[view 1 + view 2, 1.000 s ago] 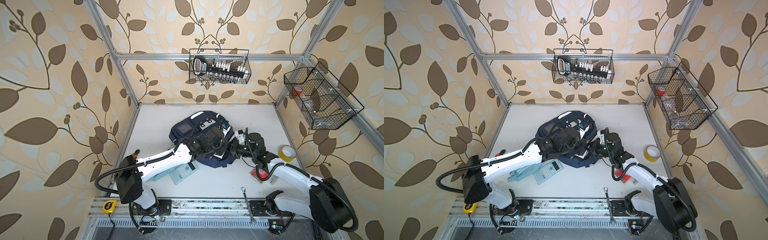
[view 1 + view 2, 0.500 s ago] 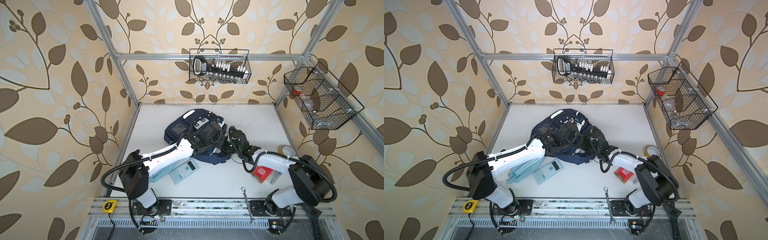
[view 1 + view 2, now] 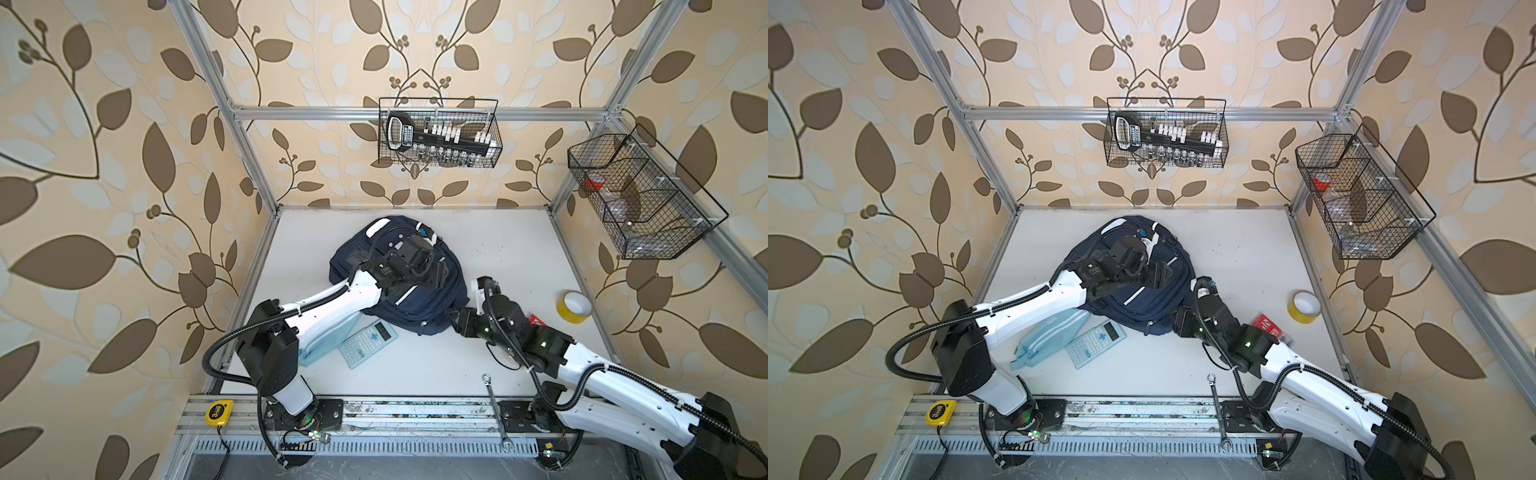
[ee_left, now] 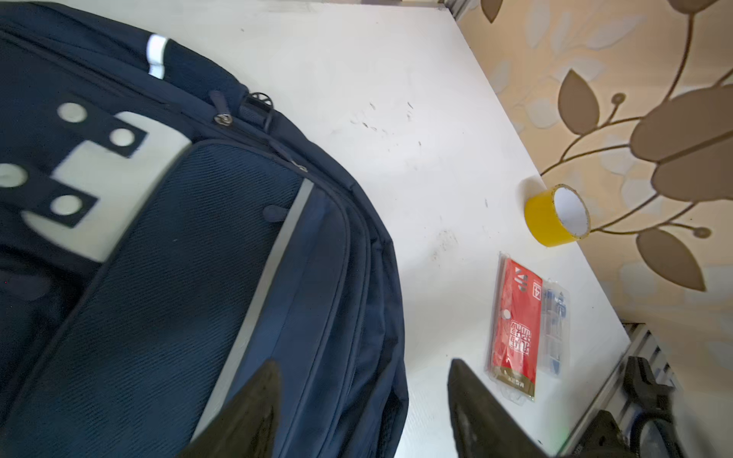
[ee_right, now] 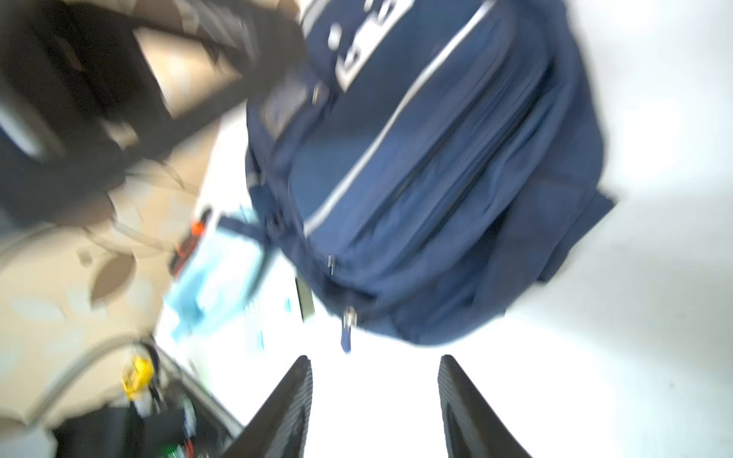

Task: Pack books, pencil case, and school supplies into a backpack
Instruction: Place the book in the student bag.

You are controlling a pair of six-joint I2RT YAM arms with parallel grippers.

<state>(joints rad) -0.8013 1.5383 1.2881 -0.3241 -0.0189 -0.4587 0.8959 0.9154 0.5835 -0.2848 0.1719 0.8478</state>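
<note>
The navy backpack point(image 3: 353, 262) point(image 3: 1167, 303) lies flat in the middle of the table, its front pockets and white stripes facing up point(image 4: 198, 277) point(image 5: 436, 158). My left gripper point(image 3: 438, 274) point(image 4: 365, 365) hovers open over its right edge and holds nothing. My right gripper point(image 3: 454, 321) point(image 5: 375, 359) stands open just off the bag's near right corner, over bare table. The pale blue calculator point(image 3: 368, 338) and the pale blue pencil case point(image 3: 1050, 332) lie at the bag's near left. The clear box with a red label point(image 3: 1266, 324) point(image 4: 515, 325) lies behind my right wrist. The books are out of view.
A yellow tape roll point(image 3: 573, 307) stands near the right edge. A wrench point(image 3: 494, 407) and a yellow tape measure point(image 3: 218, 411) lie by the front rail. Wire baskets hang on the back wall point(image 3: 440, 133) and the right wall point(image 3: 640, 195).
My left gripper has gone from shut to open and let go of the backpack. My right arm has drawn back toward the front right. The bag has settled flat, farther back.
</note>
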